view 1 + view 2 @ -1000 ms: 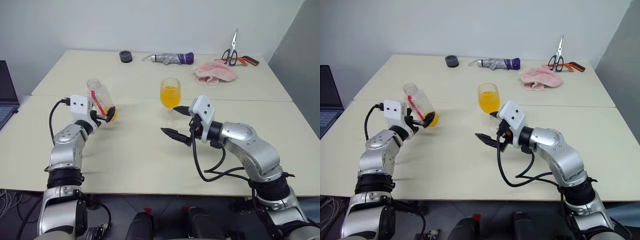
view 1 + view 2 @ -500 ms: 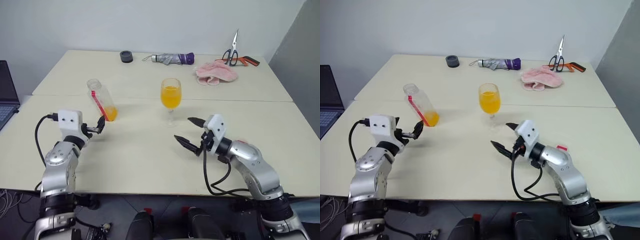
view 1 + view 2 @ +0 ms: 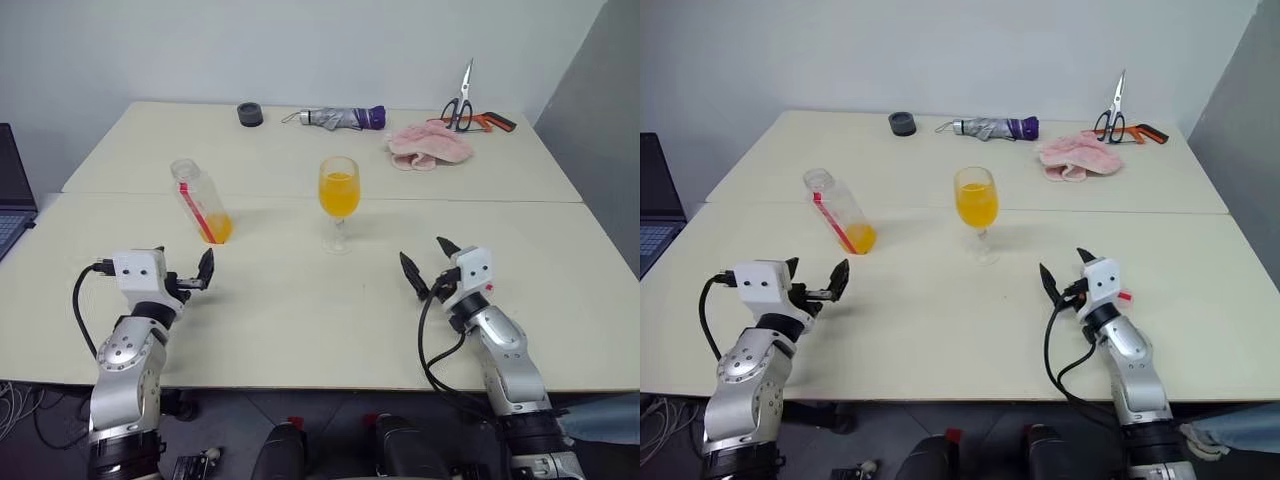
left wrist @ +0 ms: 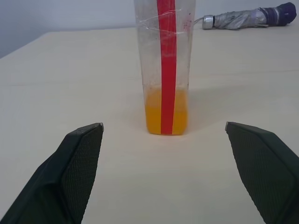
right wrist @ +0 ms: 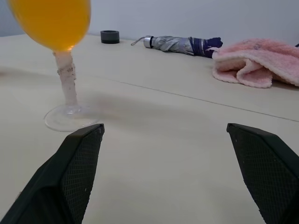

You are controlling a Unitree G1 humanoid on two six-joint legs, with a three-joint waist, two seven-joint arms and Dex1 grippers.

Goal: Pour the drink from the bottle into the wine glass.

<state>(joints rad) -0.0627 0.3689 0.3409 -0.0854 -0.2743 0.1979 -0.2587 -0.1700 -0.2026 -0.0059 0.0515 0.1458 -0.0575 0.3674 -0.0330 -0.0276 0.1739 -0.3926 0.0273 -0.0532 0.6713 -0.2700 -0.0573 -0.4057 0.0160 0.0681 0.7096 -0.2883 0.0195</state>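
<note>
The bottle [image 3: 200,200] stands on the table at the left, uncapped, clear with a red stripe and a little orange drink [image 4: 166,114] left in its bottom. The wine glass [image 3: 339,195] stands mid-table, its bowl about half full of the drink [image 3: 339,192]. My left gripper [image 3: 185,272] is open and empty well above the table. It sits in front of the bottle and apart from it, and the bottle [image 4: 167,65] shows between its fingers in the left wrist view. My right gripper [image 3: 424,258] is open and empty, to the right of and nearer than the glass [image 5: 65,60].
Along the far edge lie a black round piece [image 3: 250,114], a folded umbrella [image 3: 340,117], a pink cloth [image 3: 430,147] and scissors [image 3: 462,100]. A laptop [image 3: 10,190] sits at the left edge. A seam joins the two tables [image 3: 450,201].
The left gripper has let go of the tilted bottle and drawn back toward me; the bottle now stands on the table. The right gripper has swung right and down, away from the glass.
</note>
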